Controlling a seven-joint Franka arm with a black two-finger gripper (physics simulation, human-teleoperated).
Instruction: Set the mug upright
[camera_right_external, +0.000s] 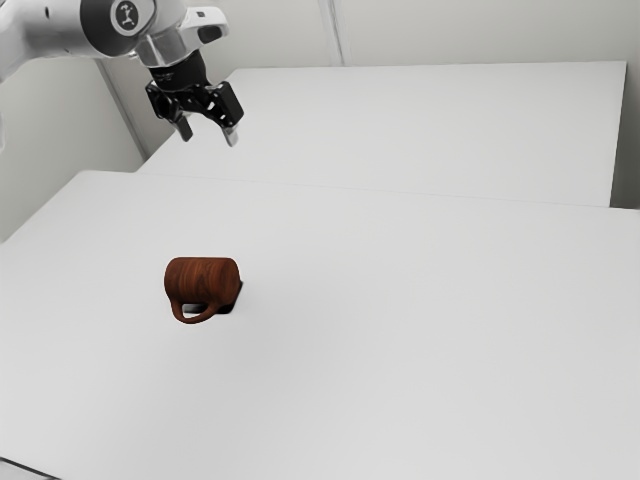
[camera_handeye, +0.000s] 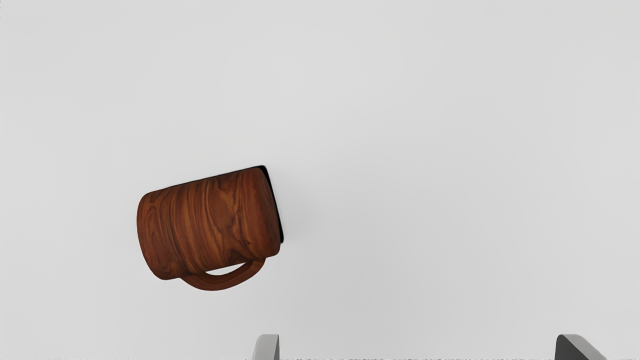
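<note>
mug (camera_right_external: 200, 278) — on its side, counter (camera_right_external: 420, 340), handle nearside | below pincer (camera_right_external: 208, 138), off to one side of its gap | long axis: exterior view's left to right | pincer — spread, empty

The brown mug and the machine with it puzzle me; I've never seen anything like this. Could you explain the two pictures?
The machine is a jointed robot arm ending in a black hand with two fingers. Both pictures are computer-made. The exterior view looks on from beside the arm, which enters at that view's upper left. The wrist view comes from a camera on the hand, so its own fingertips peek in at the bottom edge.

On the white table lies the mug, tipped on its side, with its handle out to one side. The fingers are apart and hold nothing.
</note>
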